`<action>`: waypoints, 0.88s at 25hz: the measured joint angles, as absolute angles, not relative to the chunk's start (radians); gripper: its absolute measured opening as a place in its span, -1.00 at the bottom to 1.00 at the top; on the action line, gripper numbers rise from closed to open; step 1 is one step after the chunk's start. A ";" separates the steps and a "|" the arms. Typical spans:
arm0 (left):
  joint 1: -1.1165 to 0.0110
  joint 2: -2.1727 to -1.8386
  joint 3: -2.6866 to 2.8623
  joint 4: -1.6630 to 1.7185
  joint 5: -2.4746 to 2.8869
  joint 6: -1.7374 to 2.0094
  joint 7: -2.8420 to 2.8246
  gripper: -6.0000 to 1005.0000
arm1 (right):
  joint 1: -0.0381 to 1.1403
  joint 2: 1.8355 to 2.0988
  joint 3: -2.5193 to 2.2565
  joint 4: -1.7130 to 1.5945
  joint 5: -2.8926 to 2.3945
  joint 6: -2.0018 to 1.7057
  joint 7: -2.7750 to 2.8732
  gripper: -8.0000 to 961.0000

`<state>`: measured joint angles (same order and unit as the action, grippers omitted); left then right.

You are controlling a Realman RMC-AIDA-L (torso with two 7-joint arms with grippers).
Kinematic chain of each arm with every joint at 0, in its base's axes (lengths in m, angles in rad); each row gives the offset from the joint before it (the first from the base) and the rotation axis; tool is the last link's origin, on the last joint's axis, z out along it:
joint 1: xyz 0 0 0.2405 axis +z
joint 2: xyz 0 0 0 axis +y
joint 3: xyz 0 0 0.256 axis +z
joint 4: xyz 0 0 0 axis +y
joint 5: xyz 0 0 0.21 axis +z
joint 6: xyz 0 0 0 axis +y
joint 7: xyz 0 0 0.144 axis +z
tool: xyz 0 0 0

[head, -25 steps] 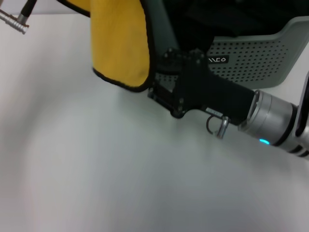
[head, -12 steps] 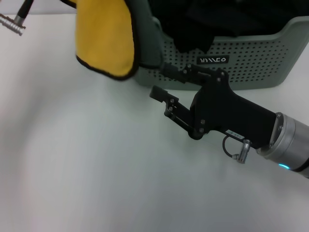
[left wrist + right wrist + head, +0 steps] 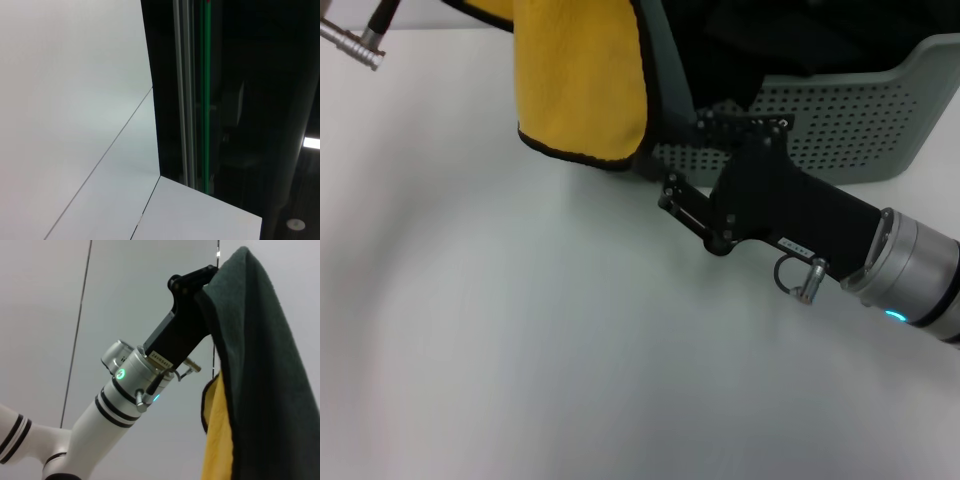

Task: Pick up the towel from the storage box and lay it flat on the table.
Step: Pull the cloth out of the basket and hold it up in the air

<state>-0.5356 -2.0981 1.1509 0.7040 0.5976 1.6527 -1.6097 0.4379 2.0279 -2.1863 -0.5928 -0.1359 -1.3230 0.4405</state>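
The towel (image 3: 580, 80) hangs down from above the head view, its mustard-yellow face toward me and its dark teal-grey face behind, with black edging. In the right wrist view my left gripper (image 3: 206, 284) is shut on the top of the towel (image 3: 260, 370) and holds it up in the air. My right gripper (image 3: 655, 162) reaches in from the right to the towel's lower right edge with its jaws spread, its tips partly hidden behind the cloth. The storage box (image 3: 840, 130) stands at the back right on the table (image 3: 520, 350).
Black cloths (image 3: 770, 40) lie heaped in the box. A metal cable plug (image 3: 350, 45) hangs at the top left of the head view. The left wrist view shows only walls and a dark window.
The towel swung left and then back right. My right gripper drew back down and to the right, away from the towel, then moved up again to its lower right edge.
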 joint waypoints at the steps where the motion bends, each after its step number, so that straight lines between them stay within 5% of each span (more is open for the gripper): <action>1: -0.536 -2.099 1.151 0.704 0.597 1.653 -1.611 -0.98 | 0.438 2.028 -2.186 -0.593 -0.134 -1.323 0.441 -0.24; 22: -0.538 -2.098 1.199 0.704 0.548 1.652 -1.607 -0.98 | 0.450 2.028 -2.203 -0.594 -0.136 -1.282 0.473 -0.42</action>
<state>-0.5381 -2.0985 1.1990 0.7039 0.5483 1.6524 -1.6067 0.4499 2.0279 -2.2028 -0.5937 -0.1359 -1.2823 0.4734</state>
